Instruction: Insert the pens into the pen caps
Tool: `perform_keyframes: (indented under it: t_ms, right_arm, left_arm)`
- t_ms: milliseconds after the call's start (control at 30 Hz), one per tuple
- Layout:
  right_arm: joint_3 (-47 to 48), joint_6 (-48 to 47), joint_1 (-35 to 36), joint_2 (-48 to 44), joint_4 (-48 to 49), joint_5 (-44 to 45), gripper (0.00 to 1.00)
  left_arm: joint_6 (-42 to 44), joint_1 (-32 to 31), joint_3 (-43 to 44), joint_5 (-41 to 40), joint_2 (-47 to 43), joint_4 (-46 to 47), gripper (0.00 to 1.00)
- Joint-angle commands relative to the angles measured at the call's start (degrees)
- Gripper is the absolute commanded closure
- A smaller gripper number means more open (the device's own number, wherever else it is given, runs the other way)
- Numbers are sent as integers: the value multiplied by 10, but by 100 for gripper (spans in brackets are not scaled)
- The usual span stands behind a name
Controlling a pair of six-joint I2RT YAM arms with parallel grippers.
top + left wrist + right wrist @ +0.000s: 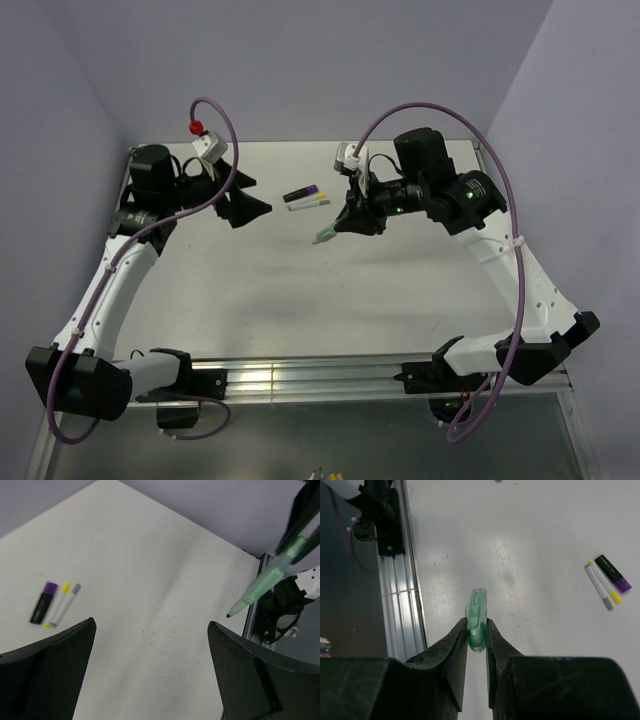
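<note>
My right gripper is shut on a translucent green pen, held above the table. Seen from above, the green pen sticks out down-left of the right gripper. The left wrist view shows the green pen with its bare dark tip pointing down. Three pens lie side by side on the table: a black pen, a pale yellow-white pen and a grey-white pen. A purple cap, a yellow cap and a grey cap sit on their ends. My left gripper hangs open and empty to their left.
The table is a plain white sheet. A metal rail runs along its near edge between the arm bases. Purple cables loop over both arms. Lilac walls close in the back and sides.
</note>
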Motion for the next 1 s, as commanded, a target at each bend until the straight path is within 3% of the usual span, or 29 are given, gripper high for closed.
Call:
perform_keyframes:
  t_ms: [0,200,333,400,500,600,967]
  right_arm:
    - [37,40,-3,4,14,-38,100]
    - [36,40,-3,7,11,-65,100]
    - [40,43,-2,10,13,-46,100]
    - [43,46,-2,11,16,-25,100]
    - [49,48,-3,15,23,-11,100]
    - [56,54,-3,18,27,-14,100]
    - [38,40,-3,3,25,-19,100]
  left_arm:
    - [-101,-28,-71,-59,-19,120,1]
    - [-129,-138,-102,-110,-9,190,14]
    - [-153,-181,-134,1,-7,250,21]
    - [-202,-194,-159,70,-12,279,31]
    - [-165,-249,-148,90,-11,193,43]
    - [-193,-270,-163,83,-25,208,50]
    - [-201,-247,-204,22,-75,229,50]
